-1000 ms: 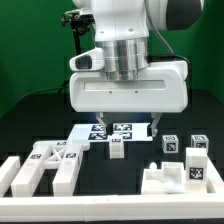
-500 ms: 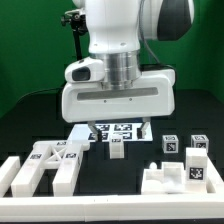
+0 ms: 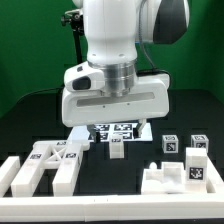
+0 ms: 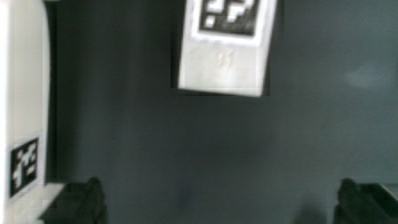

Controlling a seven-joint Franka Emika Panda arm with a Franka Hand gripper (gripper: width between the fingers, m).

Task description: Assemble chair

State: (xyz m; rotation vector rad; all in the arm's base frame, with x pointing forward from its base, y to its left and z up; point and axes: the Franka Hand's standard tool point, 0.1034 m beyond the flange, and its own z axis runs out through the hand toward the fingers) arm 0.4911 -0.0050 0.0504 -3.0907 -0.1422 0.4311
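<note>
Approach step, I reckon: gripper [image 4: 222, 205] hangs over the table, fingers wide apart w/ nothing btwn; next I'd centre on small tagged block [image 4: 224, 58] & descend.

White chair parts [image 3: 52, 168] with black-and-white square-patterned tags [image 3: 170, 146]; black tabletop [image 3: 115, 185]; green backdrop [image 3: 25, 60] far behind; white arm [image 3: 115, 95].

No readable words, brands or numbers. Only black-and-white square tags [image 3: 170, 146] on the white chair parts [image 3: 165, 181], patterns rather than letters.
</note>
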